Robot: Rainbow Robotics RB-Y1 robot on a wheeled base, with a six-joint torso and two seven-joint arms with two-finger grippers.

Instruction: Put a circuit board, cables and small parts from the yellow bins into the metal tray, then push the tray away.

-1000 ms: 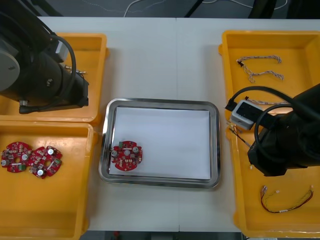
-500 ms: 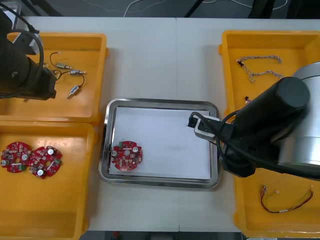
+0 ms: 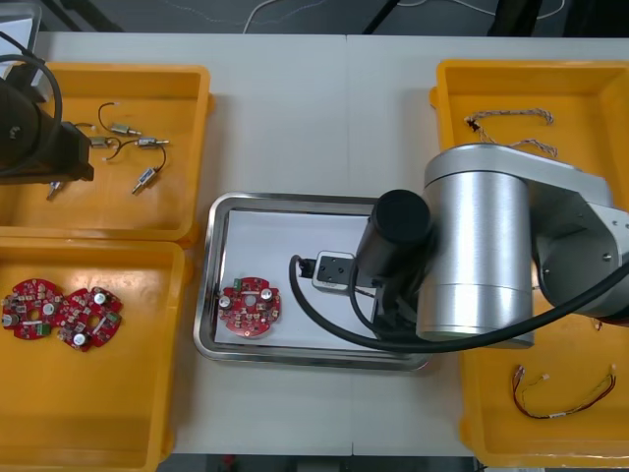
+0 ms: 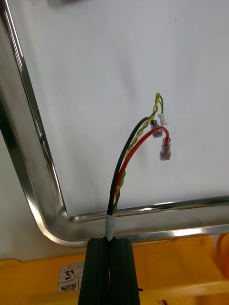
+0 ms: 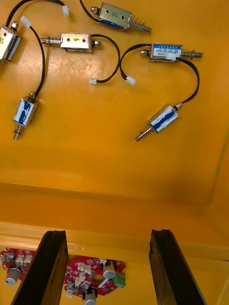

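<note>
One board placed: the round red circuit board (image 3: 249,306) lies flat on the white floor of the shiny metal tray (image 3: 313,202), at the tray's 8 o'clock corner.
Right gripper (image 4: 110,240): its black fingers are clamped on the taped end of a bundled cable of black, red and twisted yellow-green wires (image 4: 129,157). A second ago this arm was over the right-hand yellow bins (image 3: 452,74) at 3 o'clock on the light table (image 3: 314,118); now it reaches across the tray at centre.
Cable: its loose ends with small plugs hang over the white floor, just inside a rounded tray corner. I cannot tell whether they touch it.
Left gripper (image 5: 108,233): the fingers stand wide apart and hold nothing, above the far-left yellow bin (image 3: 187,74) at 10 o'clock. The arm has drawn outward, uncovering the small metal parts (image 3: 144,179).
Near-left yellow bin (image 3: 108,393): it holds two spare red boards (image 3: 59,315) at 8 o'clock.
Meaning: the board step looks done and the cable seems one release from delivered. The small parts and the push of the tray remain.
</note>
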